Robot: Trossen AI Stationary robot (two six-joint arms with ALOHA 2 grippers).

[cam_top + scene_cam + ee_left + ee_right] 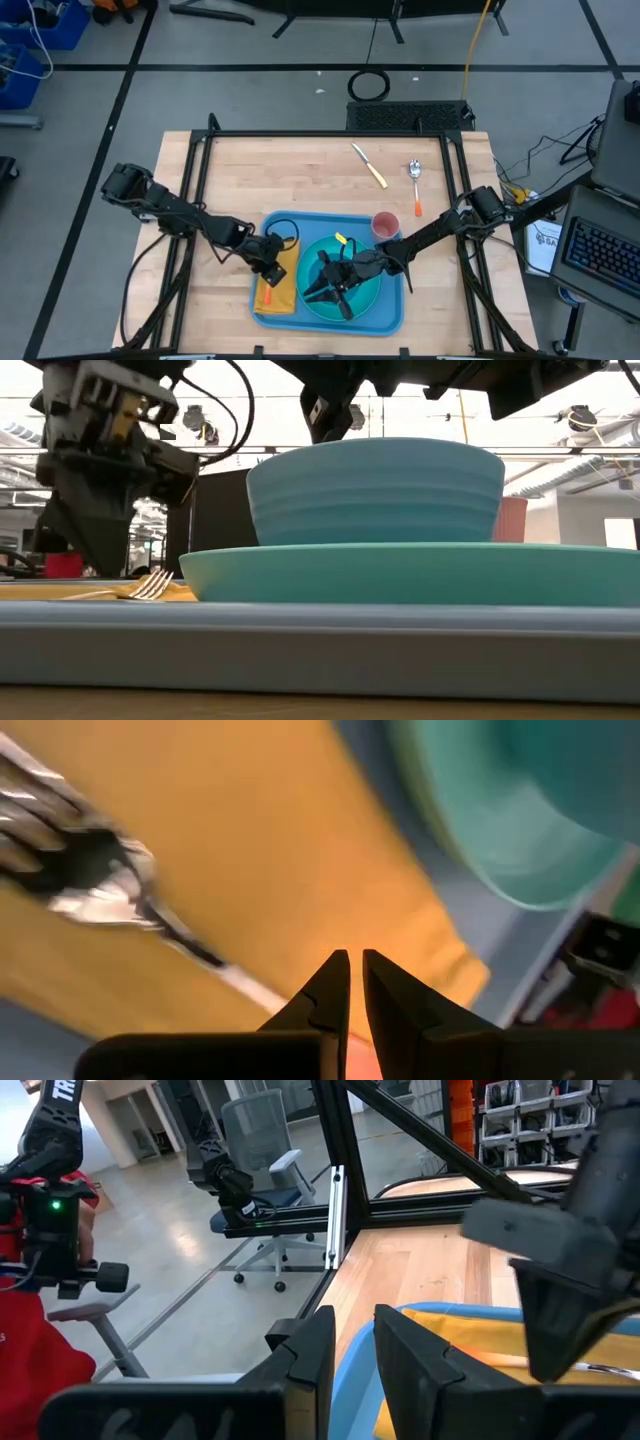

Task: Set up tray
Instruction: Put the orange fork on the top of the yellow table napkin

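On wood table [320, 180]: tray [390, 318] w/ napkin [278, 290]; both end effectors nearly pressed together, nothing pinched.

Light-blue tray [390, 318] flat, table's near edge

Not much to read here, honestly. The only lettering I can make out is in the right wrist view: white capital letters, something like "TR", running down a dark arm segment [58, 1105] just above a small green light, and the rest of the word is cut off. There's also a white sheet [545, 245] lying just beside the keyboard [600, 250] off the right side of the surface, with dark print on it, but it's too small to read. Nothing else carries legible text.
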